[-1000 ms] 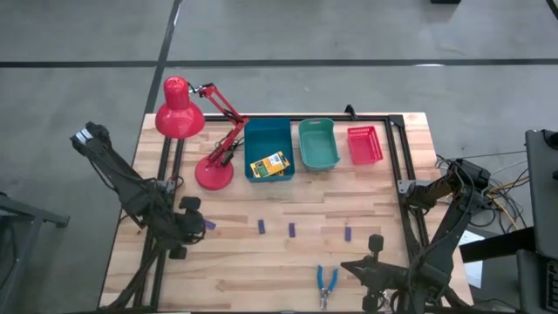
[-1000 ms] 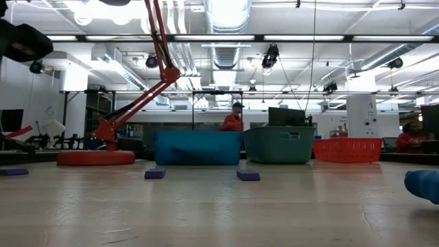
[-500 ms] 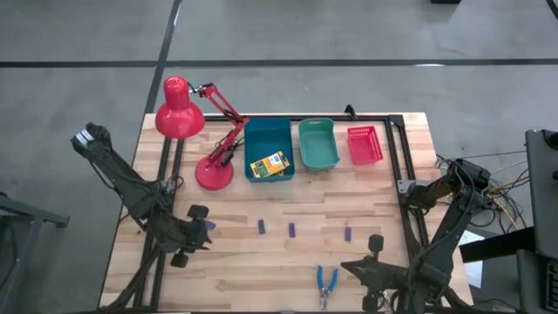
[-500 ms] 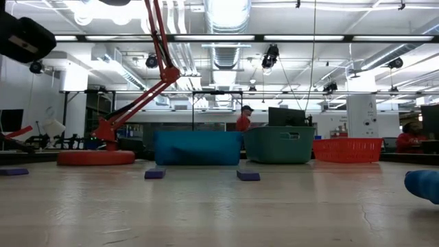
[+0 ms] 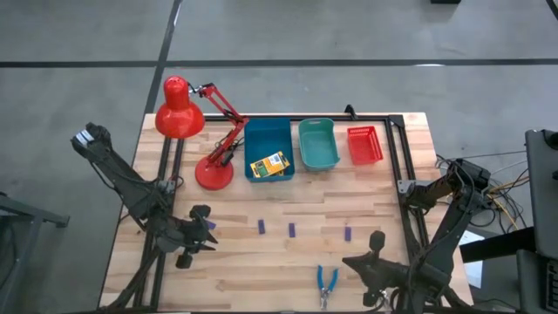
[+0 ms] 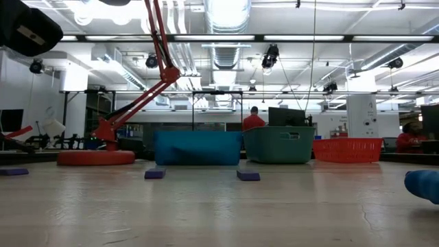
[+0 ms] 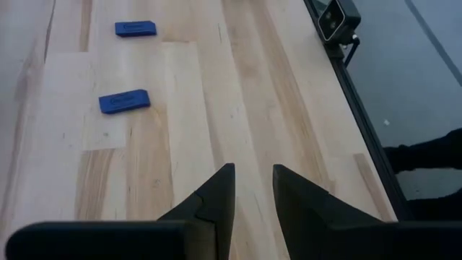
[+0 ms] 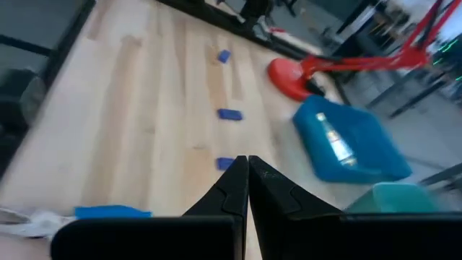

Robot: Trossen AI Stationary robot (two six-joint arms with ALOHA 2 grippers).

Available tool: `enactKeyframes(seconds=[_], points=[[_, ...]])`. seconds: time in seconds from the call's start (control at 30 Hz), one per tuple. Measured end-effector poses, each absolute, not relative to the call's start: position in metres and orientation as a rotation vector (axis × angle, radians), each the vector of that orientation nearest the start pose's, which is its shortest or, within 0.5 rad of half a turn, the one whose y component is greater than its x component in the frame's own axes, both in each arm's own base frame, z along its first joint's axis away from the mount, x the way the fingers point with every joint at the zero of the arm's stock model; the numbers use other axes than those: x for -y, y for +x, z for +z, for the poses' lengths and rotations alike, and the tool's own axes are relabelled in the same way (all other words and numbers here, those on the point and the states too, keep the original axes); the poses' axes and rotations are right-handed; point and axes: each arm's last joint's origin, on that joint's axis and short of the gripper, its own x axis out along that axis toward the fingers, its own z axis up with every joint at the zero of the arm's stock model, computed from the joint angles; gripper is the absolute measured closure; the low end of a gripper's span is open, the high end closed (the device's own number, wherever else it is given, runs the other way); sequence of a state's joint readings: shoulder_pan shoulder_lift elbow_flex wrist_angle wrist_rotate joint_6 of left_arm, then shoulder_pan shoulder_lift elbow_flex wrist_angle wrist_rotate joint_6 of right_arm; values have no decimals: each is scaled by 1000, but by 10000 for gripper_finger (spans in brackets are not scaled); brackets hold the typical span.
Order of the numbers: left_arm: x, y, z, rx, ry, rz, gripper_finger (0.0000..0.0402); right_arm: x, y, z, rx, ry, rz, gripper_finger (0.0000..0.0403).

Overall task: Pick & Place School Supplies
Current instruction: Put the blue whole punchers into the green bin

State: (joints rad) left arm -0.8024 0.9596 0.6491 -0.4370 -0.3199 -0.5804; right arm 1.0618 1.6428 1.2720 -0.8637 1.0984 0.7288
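My left gripper (image 5: 202,234) sits at the lower left of the overhead frame, just beside the leftmost purple eraser (image 5: 210,225). Its fingers (image 7: 216,195) stand slightly parted over bare wood with nothing between them. Three more purple erasers (image 5: 261,227) lie in a row across the middle of the table. My right gripper (image 5: 375,242) waits at the lower right, pinched fully together and empty. The blue-handled pliers (image 5: 327,281) lie at the bottom centre. One crayon box (image 5: 268,165) rests inside the blue bin (image 5: 267,133), upper centre.
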Motion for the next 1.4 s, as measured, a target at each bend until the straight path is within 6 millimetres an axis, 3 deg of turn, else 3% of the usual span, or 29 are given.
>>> enactKeyframes(seconds=[0.47, 0.6, 0.77, 0.93, 1.07, 1.27, 1.4], points=[[130, 139, 237, -739, -148, -256, 303, -262, 182, 259, -476, -328, -257, 394], [130, 139, 237, -739, -149, -256, 303, -266, 198, 266, -429, -38, -276, 394], [130, 138, 237, -739, -148, -256, 303, -271, 220, 290, -492, 273, -160, 394], [130, 138, 237, -740, -148, -256, 303, -256, 237, 307, -423, 818, -357, 394], [130, 138, 237, -740, -148, -256, 303, -239, 248, 300, -522, 1063, -488, 394], [130, 138, 237, -740, -148, -256, 303, -224, 275, 273, -813, 1258, -593, 387], [130, 138, 237, -740, -148, -256, 303, -224, 285, 255, -837, 1364, -714, 385]])
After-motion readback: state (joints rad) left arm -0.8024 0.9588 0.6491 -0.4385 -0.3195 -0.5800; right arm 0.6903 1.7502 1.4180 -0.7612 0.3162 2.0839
